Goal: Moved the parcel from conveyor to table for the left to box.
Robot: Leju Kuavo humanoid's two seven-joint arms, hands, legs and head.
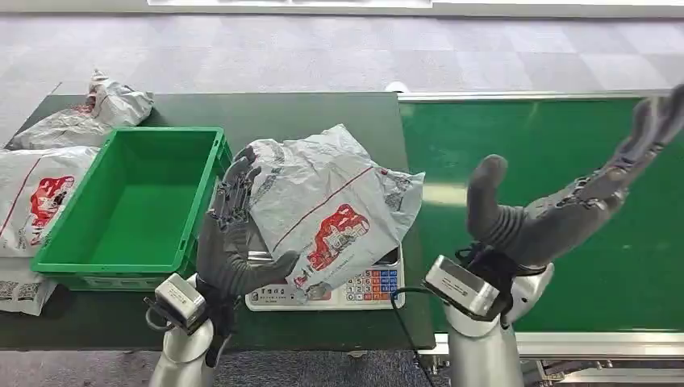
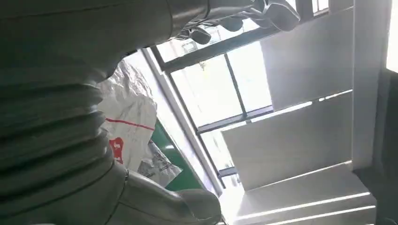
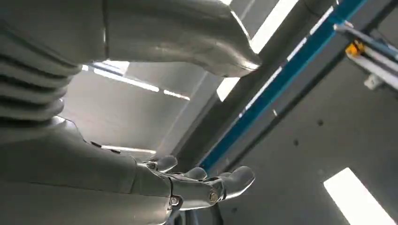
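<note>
A crumpled grey parcel (image 1: 331, 201) with red print lies on the white scale (image 1: 367, 289) on the dark green table (image 1: 314, 113). My left hand (image 1: 234, 234) is open beside its left edge, fingers (image 1: 235, 184) pointing up. The left wrist view has the same parcel (image 2: 133, 117) beside the ribbed cover of the left hand (image 2: 51, 122). My right hand (image 1: 556, 205) is raised over the green conveyor (image 1: 565, 137), palm up, fingers spread, holding nothing. In the right wrist view the right hand (image 3: 155, 180) points toward the ceiling with fingertips (image 3: 234, 180) apart.
An empty green crate (image 1: 121, 260) stands on the table just left of my left hand. More grey parcels lie at the table's left: one at the far corner (image 1: 97, 113), one beside the crate (image 1: 32, 193), one near the front edge (image 1: 20, 290).
</note>
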